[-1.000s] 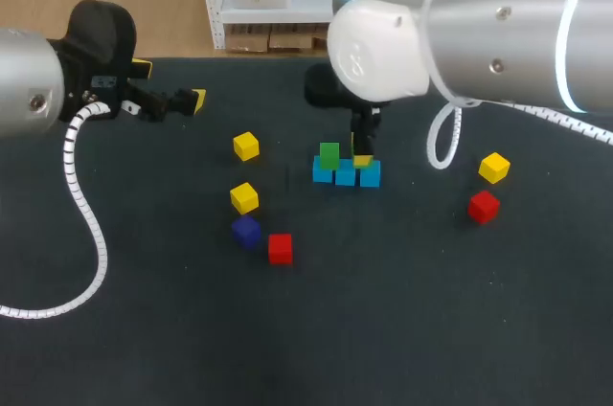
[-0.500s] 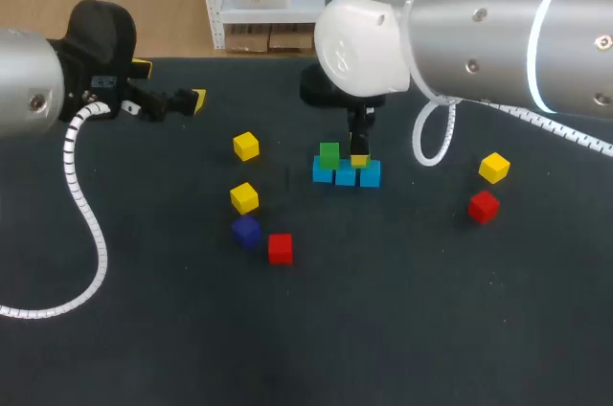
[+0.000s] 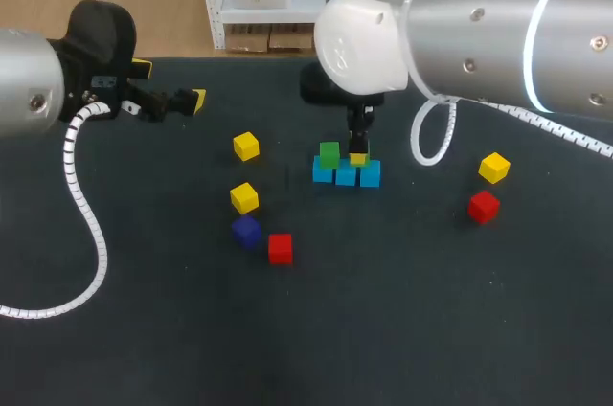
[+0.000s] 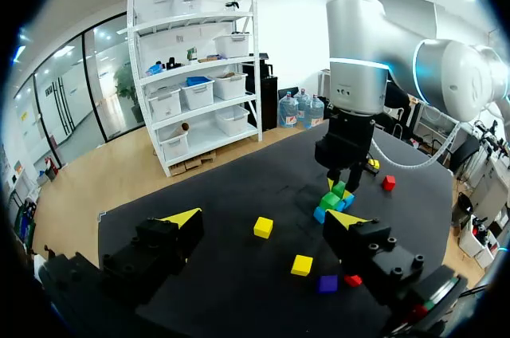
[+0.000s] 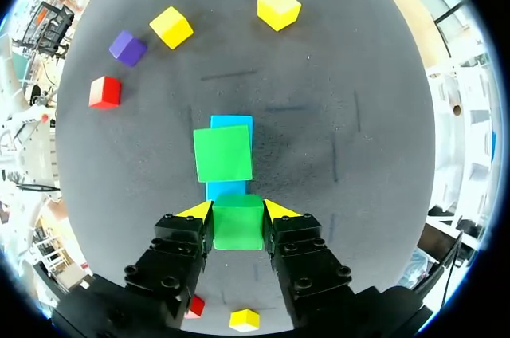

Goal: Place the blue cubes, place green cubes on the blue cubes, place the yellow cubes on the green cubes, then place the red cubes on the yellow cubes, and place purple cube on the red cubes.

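Observation:
Three blue cubes (image 3: 346,176) lie in a row mid-table, and a green cube (image 3: 329,153) sits on the left one. My right gripper (image 3: 359,159) stands directly over the row. In the right wrist view, the right gripper (image 5: 237,212) is shut on a second green cube (image 5: 237,223), just above a blue cube (image 5: 225,190) and beside the stacked green cube (image 5: 223,153). My left gripper (image 3: 170,85) is open and empty at the far left, well away from the cubes; the left wrist view shows the left gripper (image 4: 263,218) with its fingers wide apart.
Yellow cubes (image 3: 246,146) (image 3: 244,197) lie left of the row, with a purple cube (image 3: 246,231) and a red cube (image 3: 280,248) in front of them. To the right are another yellow cube (image 3: 494,167) and a red cube (image 3: 484,206).
The right arm has shifted a little to the left over the blue row, still holding the green cube. The left arm has not moved.

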Motion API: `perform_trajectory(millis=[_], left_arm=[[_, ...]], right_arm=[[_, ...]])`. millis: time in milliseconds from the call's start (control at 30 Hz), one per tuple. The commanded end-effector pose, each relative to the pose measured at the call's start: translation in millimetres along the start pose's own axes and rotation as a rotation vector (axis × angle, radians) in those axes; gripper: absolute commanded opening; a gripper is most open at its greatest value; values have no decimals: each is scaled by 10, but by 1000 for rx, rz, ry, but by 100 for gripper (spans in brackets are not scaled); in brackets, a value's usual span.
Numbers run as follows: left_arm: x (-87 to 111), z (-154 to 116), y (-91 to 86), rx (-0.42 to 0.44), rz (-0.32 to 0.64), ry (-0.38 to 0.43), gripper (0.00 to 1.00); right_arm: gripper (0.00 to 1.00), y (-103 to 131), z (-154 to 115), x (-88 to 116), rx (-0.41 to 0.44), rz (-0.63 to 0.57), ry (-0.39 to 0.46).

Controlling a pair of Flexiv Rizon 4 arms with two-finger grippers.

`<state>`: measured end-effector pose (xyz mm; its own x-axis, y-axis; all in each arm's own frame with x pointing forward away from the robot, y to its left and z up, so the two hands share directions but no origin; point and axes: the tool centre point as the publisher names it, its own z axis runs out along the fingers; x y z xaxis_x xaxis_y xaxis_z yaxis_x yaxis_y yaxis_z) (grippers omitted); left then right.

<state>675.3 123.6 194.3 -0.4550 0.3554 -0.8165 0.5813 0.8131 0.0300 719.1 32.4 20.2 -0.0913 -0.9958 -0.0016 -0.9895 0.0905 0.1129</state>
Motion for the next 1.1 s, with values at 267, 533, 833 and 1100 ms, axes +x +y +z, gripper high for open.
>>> perform_trajectory(millis=[267,533,833,1100], left_arm=[[14,-14,37,17,2,-6,100],[14,-14,37,17,2,-6,100],[14,-14,37,17,2,-6,100],[14,-14,37,17,2,-6,100]], right_arm=[[0,75,25,46,11,6,-18],[0,82,55,54,7,10,-18],[100,103,54,39,11,8,-27],[100,99,11,44,26,20,-52]])
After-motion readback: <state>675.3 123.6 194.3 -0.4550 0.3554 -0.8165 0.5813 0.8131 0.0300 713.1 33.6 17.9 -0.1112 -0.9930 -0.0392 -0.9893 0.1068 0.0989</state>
